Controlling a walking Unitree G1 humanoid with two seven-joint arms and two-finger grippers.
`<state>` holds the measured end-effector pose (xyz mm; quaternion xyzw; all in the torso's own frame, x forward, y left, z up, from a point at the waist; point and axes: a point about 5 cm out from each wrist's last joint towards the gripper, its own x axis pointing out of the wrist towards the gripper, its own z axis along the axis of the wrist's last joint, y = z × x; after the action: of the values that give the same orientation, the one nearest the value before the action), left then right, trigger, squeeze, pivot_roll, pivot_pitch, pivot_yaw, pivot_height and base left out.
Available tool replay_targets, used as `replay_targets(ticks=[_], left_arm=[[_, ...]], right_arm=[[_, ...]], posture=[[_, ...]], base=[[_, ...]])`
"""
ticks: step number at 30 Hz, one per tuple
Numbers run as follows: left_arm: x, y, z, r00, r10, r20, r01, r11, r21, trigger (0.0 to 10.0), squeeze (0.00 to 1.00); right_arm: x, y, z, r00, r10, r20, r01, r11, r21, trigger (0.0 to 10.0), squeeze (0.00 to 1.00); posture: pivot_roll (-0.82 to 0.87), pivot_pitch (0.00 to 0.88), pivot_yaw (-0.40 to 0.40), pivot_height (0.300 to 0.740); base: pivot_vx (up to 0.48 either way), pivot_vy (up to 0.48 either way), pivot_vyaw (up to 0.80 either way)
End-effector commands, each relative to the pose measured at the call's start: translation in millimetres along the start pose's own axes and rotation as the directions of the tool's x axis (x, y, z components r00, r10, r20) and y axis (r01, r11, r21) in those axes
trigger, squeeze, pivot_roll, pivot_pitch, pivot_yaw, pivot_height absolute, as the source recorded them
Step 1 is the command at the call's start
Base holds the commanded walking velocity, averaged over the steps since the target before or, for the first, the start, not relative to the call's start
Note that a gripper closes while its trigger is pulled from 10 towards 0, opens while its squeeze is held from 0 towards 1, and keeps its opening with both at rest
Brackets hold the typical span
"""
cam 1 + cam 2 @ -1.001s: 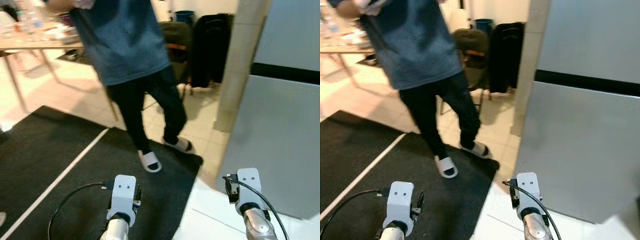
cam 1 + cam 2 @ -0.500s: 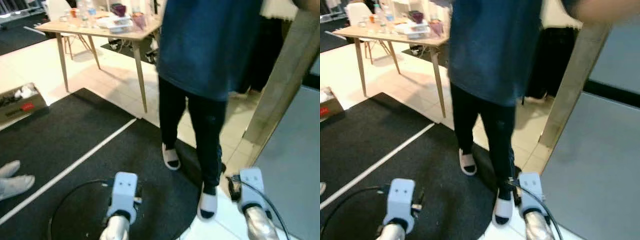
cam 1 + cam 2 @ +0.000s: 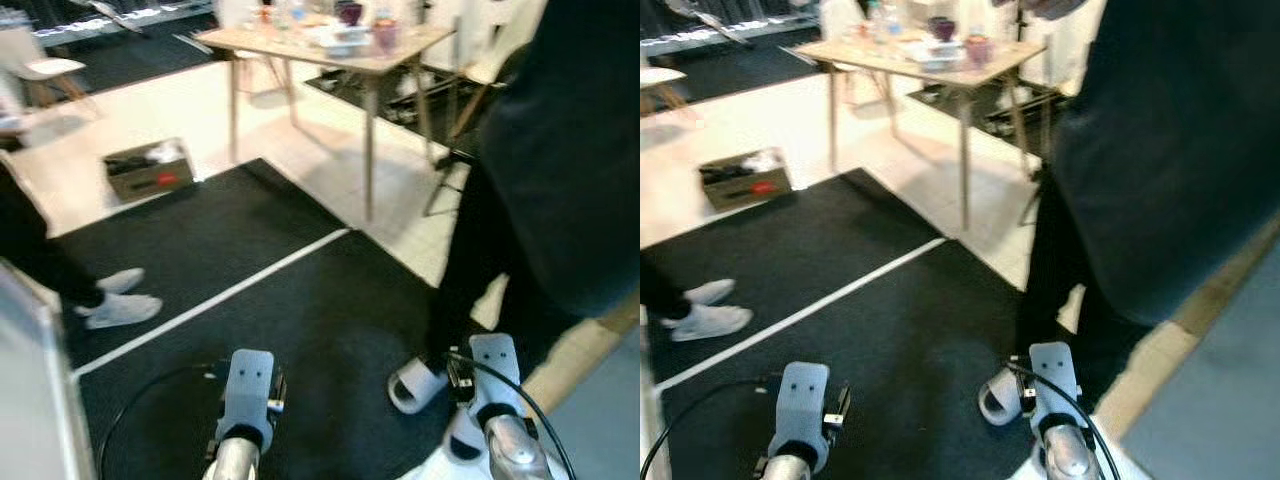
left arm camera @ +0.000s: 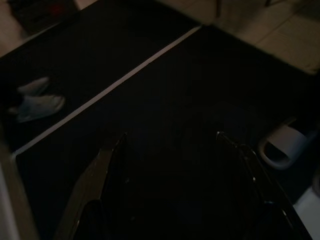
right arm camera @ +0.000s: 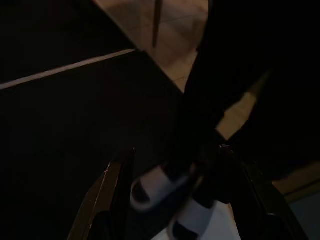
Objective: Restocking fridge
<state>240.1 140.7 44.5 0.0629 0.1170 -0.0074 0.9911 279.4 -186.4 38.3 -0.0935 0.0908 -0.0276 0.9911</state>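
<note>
Both arms hang low over a black floor mat [image 3: 250, 290]; my left wrist [image 3: 248, 385] and right wrist [image 3: 495, 375] show at the bottom of the eye views. In the dark left wrist view my left gripper [image 4: 171, 135] is open over the mat, holding nothing. My right gripper [image 5: 177, 148] is open too, just above a person's white slides [image 5: 150, 187]. A strip of the grey fridge front [image 3: 1215, 410] sits at the lower right. A wooden table [image 3: 330, 45] with bottles and bowls stands far back.
A person in a dark top and black trousers [image 3: 560, 170] stands very close on my right. Another person's white shoes [image 3: 120, 305] rest on the mat at left. A cardboard box [image 3: 150, 170], a white chair [image 3: 45, 70] and a pale panel [image 3: 25, 400] are on the left.
The camera has swung to the left: the fridge front has slid almost out of the picture, and the table, box and white shoes have come in. The person now stands at my right.
</note>
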Motion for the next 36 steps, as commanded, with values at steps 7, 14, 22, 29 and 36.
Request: replay_targets(ticks=[7,14,22,29,36], left_arm=[[-1.3,0.0,-3.0,1.000,-0.001,-0.014,0.001,1.000,0.007,10.0,0.00],[-0.9,-0.3,-3.0,1.000,-0.003,-0.013,0.003,1.000,0.008,10.0,0.00],[-0.2,-0.2,-2.4,1.000,-0.005,-0.012,0.005,1.000,0.010,10.0,0.00],[0.3,-0.2,-1.5,1.000,-0.005,-0.012,0.006,1.000,0.012,10.0,0.00],[0.4,-0.3,-1.6,1.000,-0.004,-0.014,0.004,1.000,0.013,10.0,0.00]], right_arm=[[-1.5,1.0,-4.1,1.000,0.008,-0.020,-0.008,1.000,-0.005,10.0,0.00],[-1.5,0.9,-3.8,1.000,0.009,-0.018,-0.009,1.000,-0.007,10.0,0.00],[-1.2,1.0,-3.5,1.000,0.010,-0.017,-0.010,1.000,-0.007,10.0,0.00],[-1.4,1.2,-3.7,1.000,0.008,-0.018,-0.008,1.000,-0.005,10.0,0.00],[-1.4,1.0,-3.9,1.000,0.007,-0.019,-0.007,1.000,-0.004,10.0,0.00]], posture=[[-0.12,0.149,0.032,0.721],[-0.12,0.147,0.032,0.721],[-0.12,0.144,0.033,0.721],[-0.12,0.150,0.035,0.721],[-0.12,0.152,0.035,0.721]], base=[[0.000,0.000,0.79],[0.000,0.000,0.79],[0.000,0.000,0.79],[0.000,0.000,0.79],[0.000,0.000,0.79]])
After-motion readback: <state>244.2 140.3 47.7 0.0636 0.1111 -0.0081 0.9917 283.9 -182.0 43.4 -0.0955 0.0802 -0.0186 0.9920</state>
